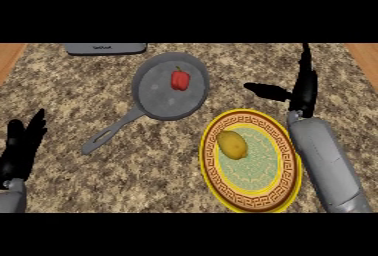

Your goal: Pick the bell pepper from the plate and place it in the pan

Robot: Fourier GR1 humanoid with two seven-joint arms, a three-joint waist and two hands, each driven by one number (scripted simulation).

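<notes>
Red bell pepper (180,79) sits inside the grey pan (159,102), toward the upper part of its round base, green stem pointing up-view. Nothing is touching it. Pan is on the speckled stone tabletop (88,75), upper-middle of the view, w/ its handle (111,133) running down and to the left.

Plate (284,195) — yellow rim, brown patterned band, pale green centre — lies just below and right of the pan, close to it but apart. A yellow potato-like item (232,144) rests on the plate's upper left part; can't tell exactly what it is.

Right hand (303,85) is up over the tabletop, right of the pan and above the plate, fingers straight and relaxed, holding nothing. Its grey forearm (328,165) runs down along the plate's right edge, overlapping the rim in view. The hand's black thumb stretches out to its left.

Left hand (21,147) is at the left edge of the view, lower down, well apart from pan & plate — fingers straight, pointing up, empty.

A grey flat object (105,48) lies at the top edge, above the pan, partly cut off. Wooden strips (9,57) show at both upper corners beyond the stone.
</notes>
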